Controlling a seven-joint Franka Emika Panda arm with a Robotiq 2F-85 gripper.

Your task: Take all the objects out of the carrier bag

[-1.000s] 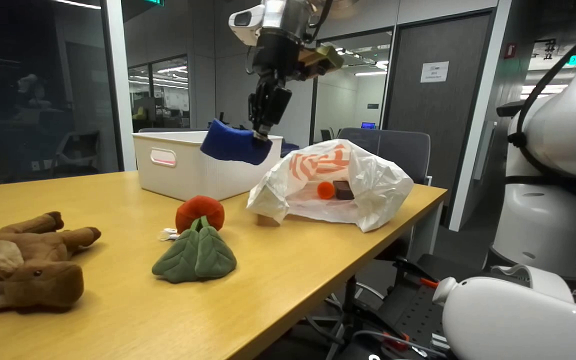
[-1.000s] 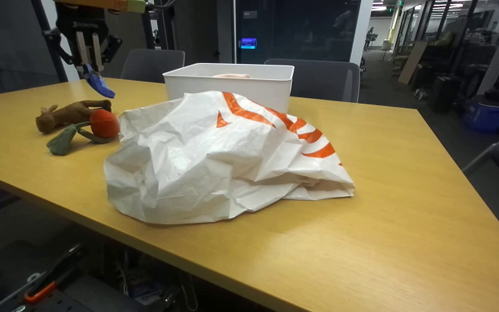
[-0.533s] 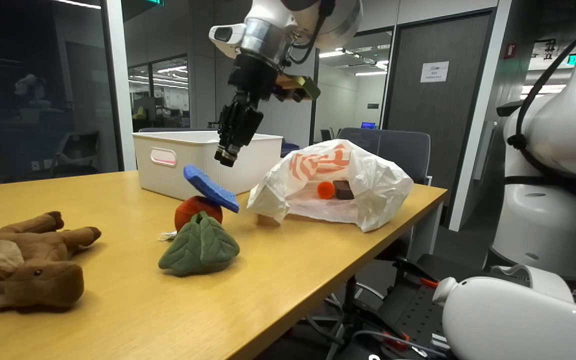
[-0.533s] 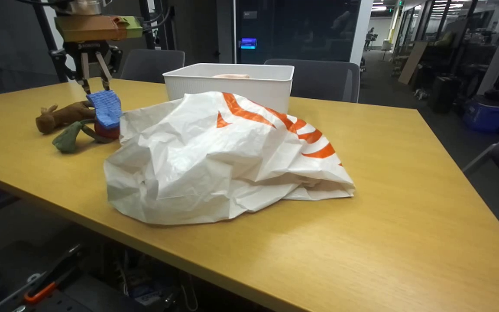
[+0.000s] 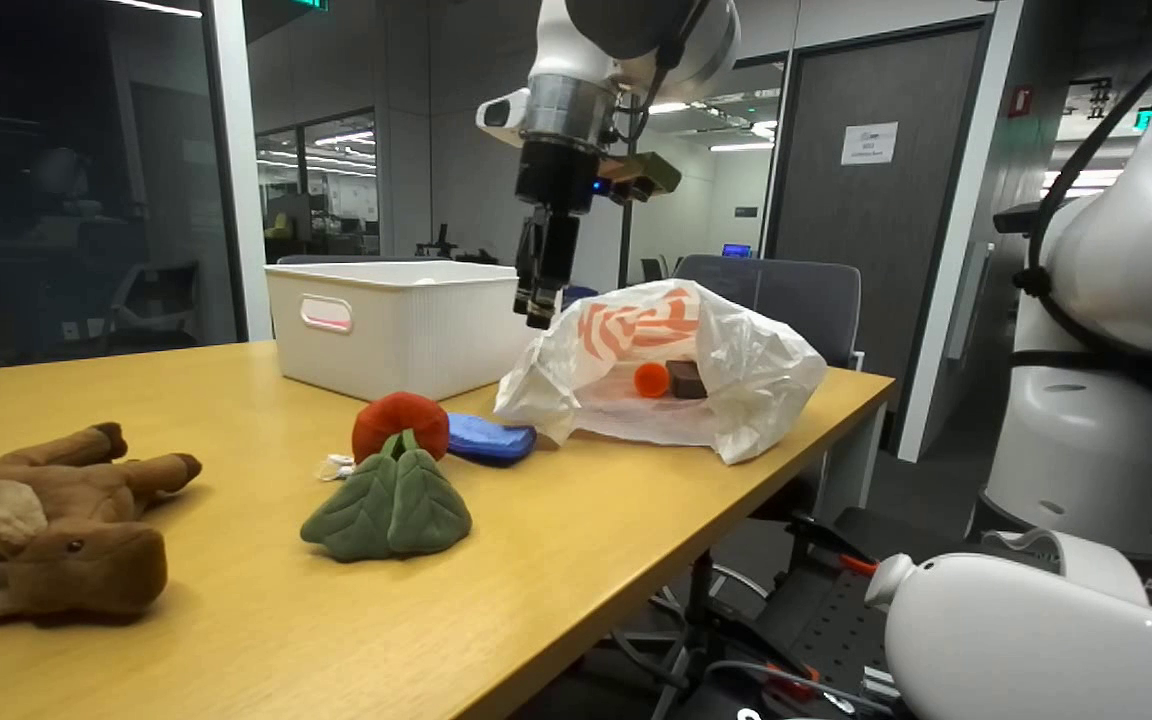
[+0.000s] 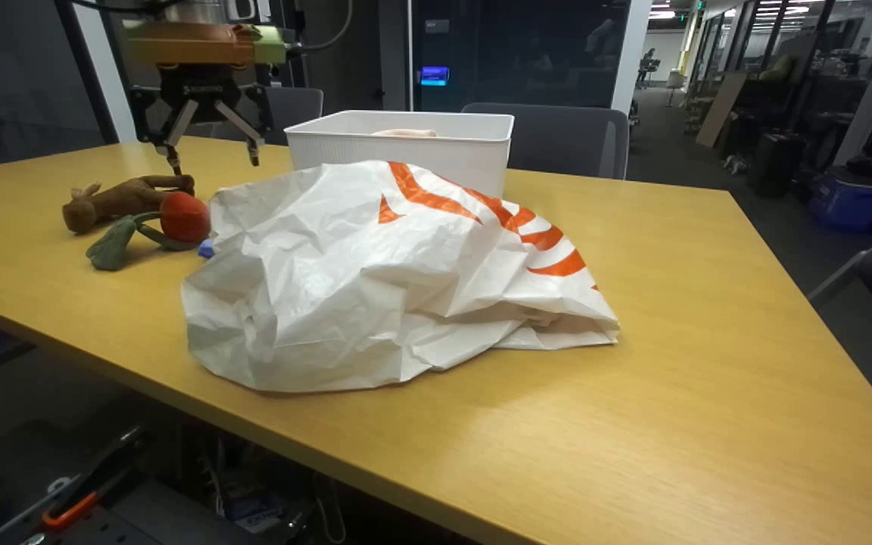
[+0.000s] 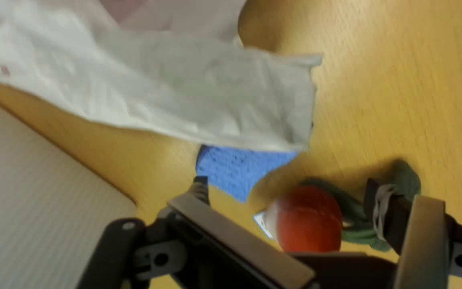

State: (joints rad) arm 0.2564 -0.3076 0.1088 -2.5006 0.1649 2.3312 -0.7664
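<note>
Bag (image 6: 398, 280): lay by robot-side edge of table (image 6: 708, 348), with orange thing (image 5: 651, 380) and block (image 5: 687, 380) inside, sponge (image 5: 491, 440) outside; gripper (image 6: 215, 165): hung spread above.

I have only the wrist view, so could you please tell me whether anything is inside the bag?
Observer: Yes, an exterior view shows a round orange thing and a dark block in the bag.
Operator: Thank you; is anything on the table beyond my picture?
Observer: Yes, both exterior views show a brown plush animal lying there.
Operator: And is anything in the bin?
Observer: Something pale shows inside it in an exterior view; I can't tell what.
</note>
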